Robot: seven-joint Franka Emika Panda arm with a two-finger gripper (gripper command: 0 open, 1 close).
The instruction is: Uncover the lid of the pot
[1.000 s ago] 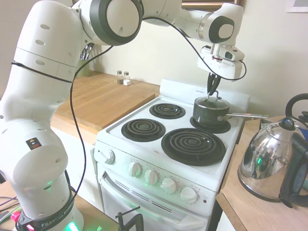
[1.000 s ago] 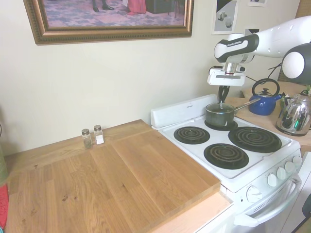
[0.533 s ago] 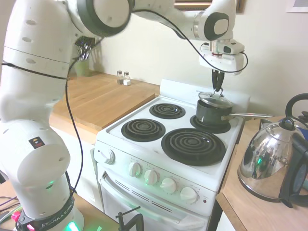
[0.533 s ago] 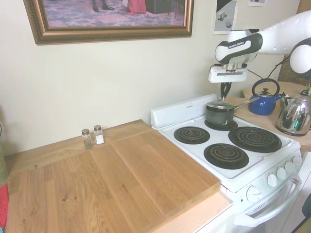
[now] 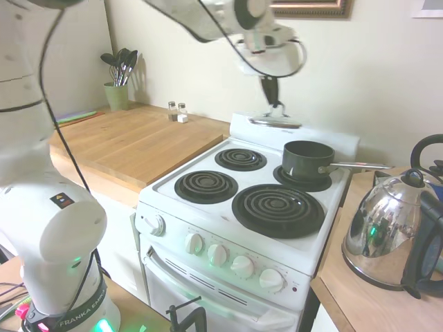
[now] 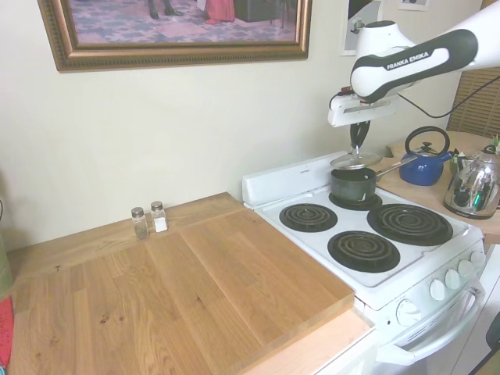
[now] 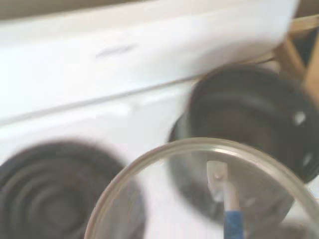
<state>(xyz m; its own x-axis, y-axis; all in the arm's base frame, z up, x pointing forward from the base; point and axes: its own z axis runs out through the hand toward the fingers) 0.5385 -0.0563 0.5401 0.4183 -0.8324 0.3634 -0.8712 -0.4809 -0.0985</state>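
Hanging in mid-air by its dark loop handle, the lid (image 5: 275, 121) sat level, clear of the pot (image 5: 307, 160) and off to one side of it, above the back edge of the stove (image 5: 208, 214). The claw (image 5: 275, 105) pointed straight down, its two fingers pinching the handle from either side. From the opposite side of the room, the lid (image 6: 356, 161) appeared just above the pot (image 6: 353, 186), near the raised back panel of the stove (image 6: 426, 262). The wrist camera, badly blurred, caught the lid (image 7: 199, 191) as a glass disc with a bright rim, and behind it the open dark pot (image 7: 251, 117).

The pot stood uncovered on the rear burner (image 5: 302, 180) nearest the kettles, its long silver handle pointing toward the countertop on that side. The three other burners held nothing: the big front burner (image 5: 278, 210), the smaller front burner (image 5: 206, 186) and the other rear burner (image 5: 240, 159). A row of white knobs (image 5: 233, 259) ran along the stove's front.

On the counter beside the pot's handle stood a shiny chrome kettle (image 5: 387, 235), and the second camera also showed a blue kettle (image 6: 424, 163) behind it. On the other side of the stove lay a broad wooden worktop (image 6: 180, 297), with two small shakers (image 6: 149, 220) near the wall. A green cup of utensils (image 5: 118, 93) stood in the far corner, and a gilt-framed picture (image 6: 172, 31) hung above.
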